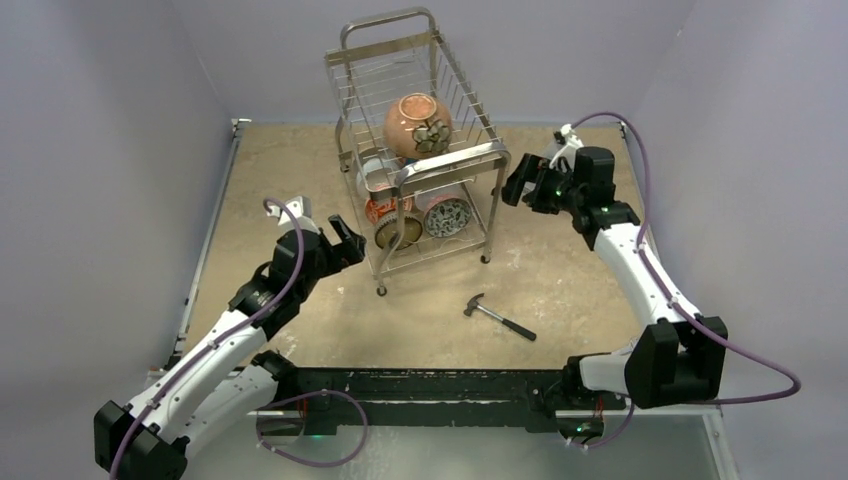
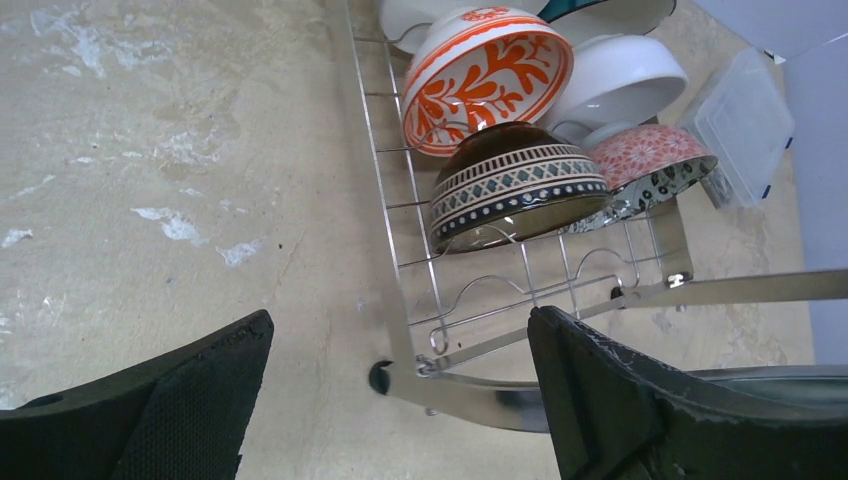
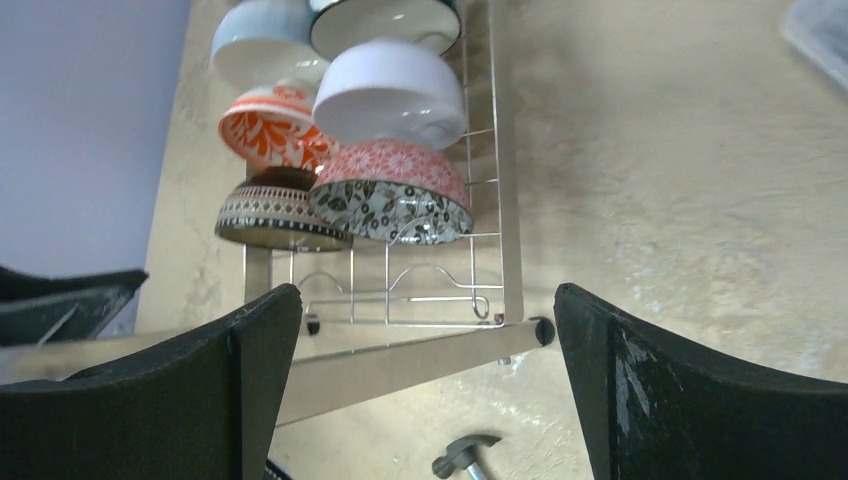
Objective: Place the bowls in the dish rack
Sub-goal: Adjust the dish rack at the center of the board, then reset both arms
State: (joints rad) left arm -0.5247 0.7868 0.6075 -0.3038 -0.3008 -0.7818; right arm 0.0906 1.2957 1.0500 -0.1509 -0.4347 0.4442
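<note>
1. The chrome wire dish rack (image 1: 420, 150) stands on the tan table (image 1: 570, 270), midway between the left and right edges and toward the far edge, its arched handles at both ends.
2. A large copper-brown bowl (image 1: 417, 125) sits in the rack's upper tier, turned upside down, with a dark leaf motif facing the near edge.
3. On the lower tier, smaller bowls stand on edge, packed one against another. An orange-and-white bowl (image 2: 487, 78) rests just behind a dark brown banded bowl (image 2: 515, 195). Beside them, a white bowl (image 2: 620, 85) sits behind a pink-patterned bowl (image 2: 650, 165) with a black-and-white floral inside.
4. The left gripper (image 1: 345, 240) hovers just off the rack's near-left corner. Its fingers are spread wide and hold nothing, and the rack's foot and lower frame show between them in the wrist view.
5. The right gripper (image 1: 518, 186) is level with the rack's upper rail on its right side, close by but apart from it. Its jaws are likewise parted and empty.
6. A hammer (image 1: 498, 316) lies flat on the table toward the near edge, right of centre, well apart from the rack's legs.
7. A clear plastic box (image 2: 745, 120) is seen past the rack in the left wrist view, resting on the table.
</note>
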